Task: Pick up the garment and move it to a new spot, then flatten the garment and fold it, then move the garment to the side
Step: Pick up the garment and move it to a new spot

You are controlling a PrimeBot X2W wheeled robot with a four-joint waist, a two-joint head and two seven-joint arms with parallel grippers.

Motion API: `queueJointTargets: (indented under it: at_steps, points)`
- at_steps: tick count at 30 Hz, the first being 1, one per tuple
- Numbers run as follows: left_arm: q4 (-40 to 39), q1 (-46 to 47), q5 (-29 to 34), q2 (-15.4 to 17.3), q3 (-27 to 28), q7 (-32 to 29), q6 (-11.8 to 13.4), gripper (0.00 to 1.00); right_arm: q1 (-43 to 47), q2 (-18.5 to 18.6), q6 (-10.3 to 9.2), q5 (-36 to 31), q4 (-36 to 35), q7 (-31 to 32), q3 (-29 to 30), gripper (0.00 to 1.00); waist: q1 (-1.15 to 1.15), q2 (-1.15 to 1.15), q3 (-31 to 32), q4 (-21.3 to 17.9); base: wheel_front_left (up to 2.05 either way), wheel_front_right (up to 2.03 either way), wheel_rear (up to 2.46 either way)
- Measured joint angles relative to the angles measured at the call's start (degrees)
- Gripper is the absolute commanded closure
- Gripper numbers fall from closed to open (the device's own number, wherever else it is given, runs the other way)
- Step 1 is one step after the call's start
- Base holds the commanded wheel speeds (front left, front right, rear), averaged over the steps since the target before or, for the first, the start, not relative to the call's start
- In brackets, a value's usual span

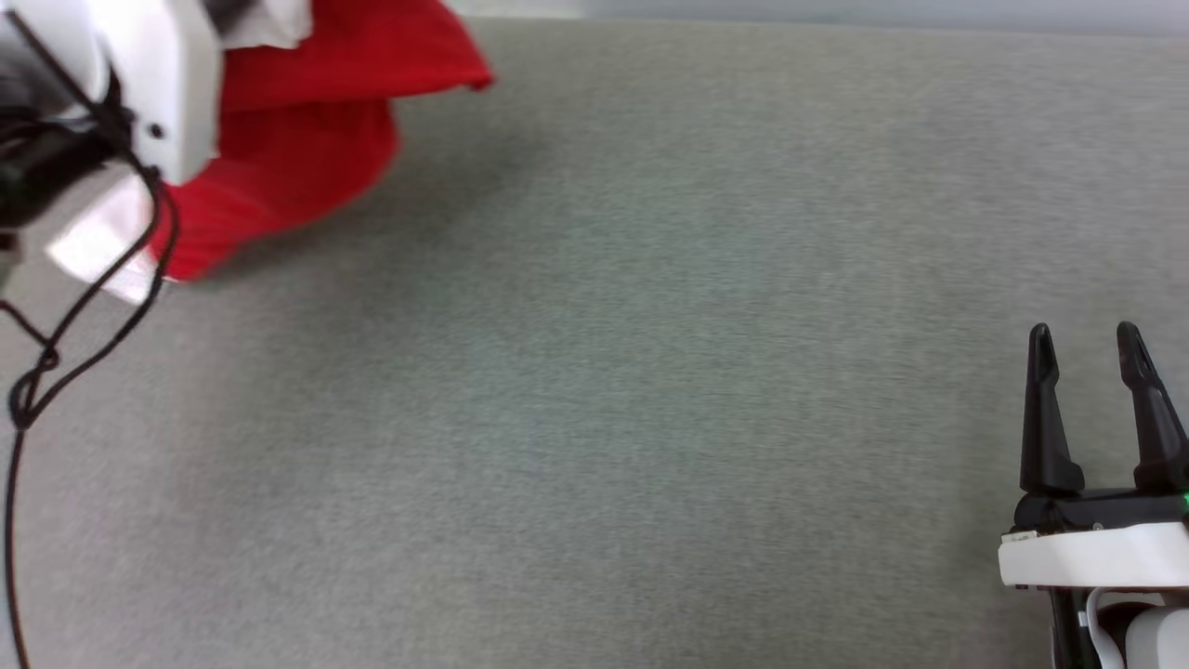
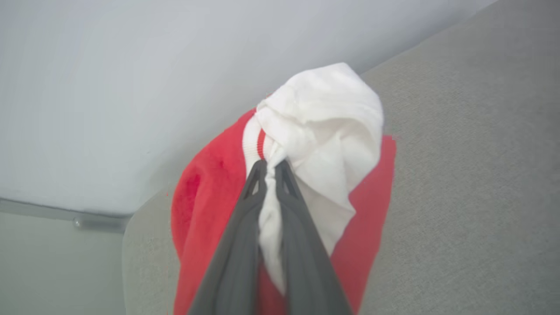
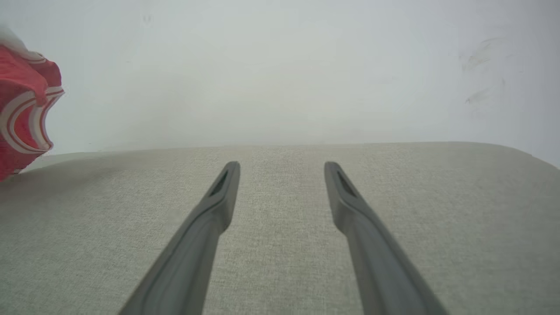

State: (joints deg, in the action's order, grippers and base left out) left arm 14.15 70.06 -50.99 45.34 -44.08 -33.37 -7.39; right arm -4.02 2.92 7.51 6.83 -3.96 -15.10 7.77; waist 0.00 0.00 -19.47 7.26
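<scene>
Left wrist view: the two long dark fingers of the left gripper (image 2: 271, 168) are pressed together on a bunch of white cloth, which belongs to the red jersey-style T-shirt with white sleeves and red-and-white striped trim (image 2: 201, 205); the white cloth squeezes out between the fingers and swells above their tips; a piece of the striped trim sits just left of the tips; the red body of the shirt hangs behind the fingers and on both sides of them, over the grey-green woven surface (image 2: 459, 175); whether its lower part touches this surface I cannot tell. In the head view the shirt is blurred and partly behind the white housing of the left arm (image 1: 158, 84); a thin black cable (image 1: 11, 520) loops below this housing. The right gripper (image 1: 1085, 339) holds its fingers wide apart, and the woven surface shows between them; beyond their tips comes a pale wall (image 3: 280, 65); the shirt is far to the left of these fingers, well apart from them.
</scene>
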Motion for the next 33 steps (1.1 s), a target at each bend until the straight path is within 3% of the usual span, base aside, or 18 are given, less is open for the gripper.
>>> queueJointTargets:
  at_steps: [22,33]
  points:
    - [-9.5,9.7,-2.7,-15.1,-17.0,0.9,0.0,1.00,1.6,0.0,0.00,4.8,2.1,0.0,0.6,0.00,0.00,0.00,3.6,-17.2,0.00,0.00,0.00]
    - [1.2,4.3,-3.9,-13.5,-26.3,4.8,0.0,1.00,0.4,0.0,0.00,5.9,2.4,0.0,0.0,0.00,0.01,0.00,-0.6,-20.9,0.00,0.00,0.00]
